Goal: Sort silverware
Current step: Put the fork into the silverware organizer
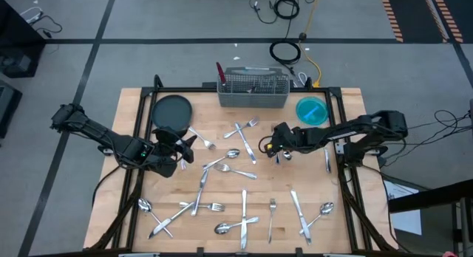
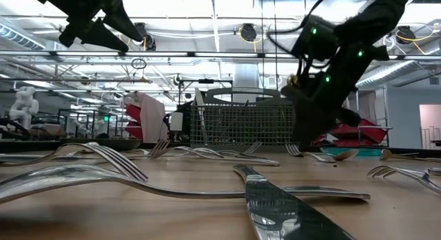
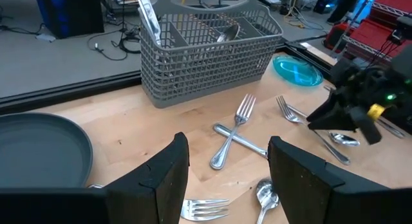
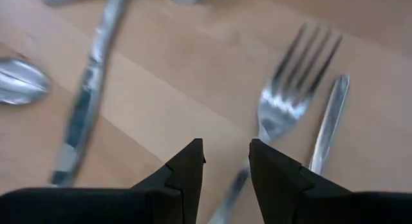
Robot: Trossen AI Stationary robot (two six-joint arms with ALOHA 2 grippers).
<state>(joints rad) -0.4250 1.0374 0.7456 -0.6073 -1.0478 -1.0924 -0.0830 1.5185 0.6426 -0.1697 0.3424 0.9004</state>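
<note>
Behind the silverware (image 1: 244, 205), mesh caddy (image 1: 253, 89), dark plate (image 1: 172, 111), blue lid (image 1: 312, 111)

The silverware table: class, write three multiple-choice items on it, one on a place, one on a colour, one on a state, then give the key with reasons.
1. Where does the wire caddy stand?
A. at the table's far edge, between the dark plate and the blue dish
B. at the near edge
C. on the dark plate

2. What colour is the small round dish beside the caddy?
A. red
B. blue
C. yellow

3. How are the left gripper fingers?
A. shut on a fork
B. shut on a spoon
C. open, holding nothing

Key: 1 A, the high view shows it at the far edge between the two. 2 B, it is bright blue in the high and left wrist views. 3 C, the left wrist view shows nothing held between the spread fingers.
</note>
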